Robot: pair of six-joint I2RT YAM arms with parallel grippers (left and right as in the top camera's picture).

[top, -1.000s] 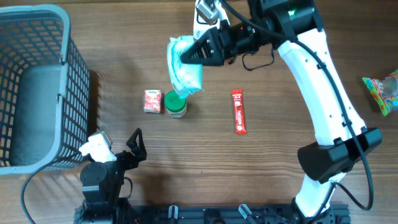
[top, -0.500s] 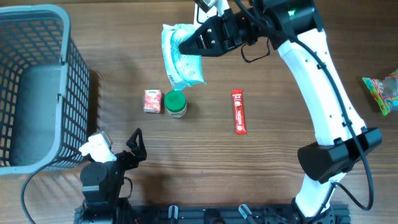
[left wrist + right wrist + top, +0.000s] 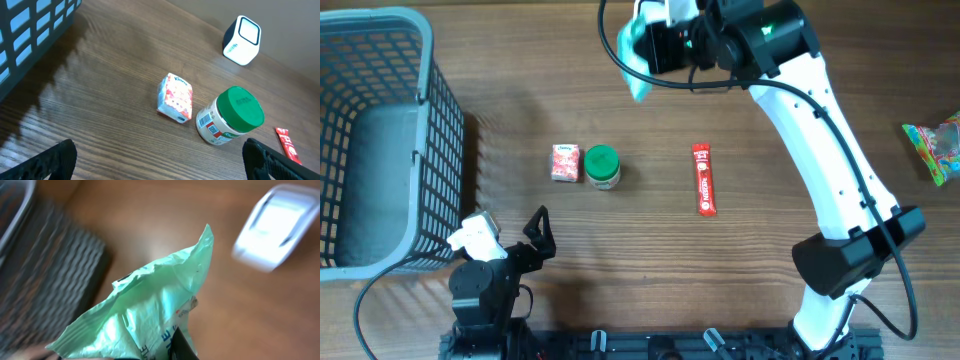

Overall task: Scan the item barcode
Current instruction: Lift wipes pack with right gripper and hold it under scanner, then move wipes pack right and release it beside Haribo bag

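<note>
The item is a pale green plastic packet with blue print, held in the air at the far side of the table. My right gripper is shut on it. In the right wrist view the packet fills the lower middle, with one dark finger pressed on its lower edge. The white scanner shows blurred beyond the packet, at upper right. No barcode shows. My left gripper rests open near the front edge of the table, nothing between its fingers. The scanner also appears far off in the left wrist view.
A small pink packet and a green-lidded jar sit mid-table, with a red stick pack to their right. A grey plastic basket stands at the left. A colourful bag lies at the right edge.
My right gripper has carried the green packet from over the jar toward the far edge of the table, turning it. The left arm has not moved.
</note>
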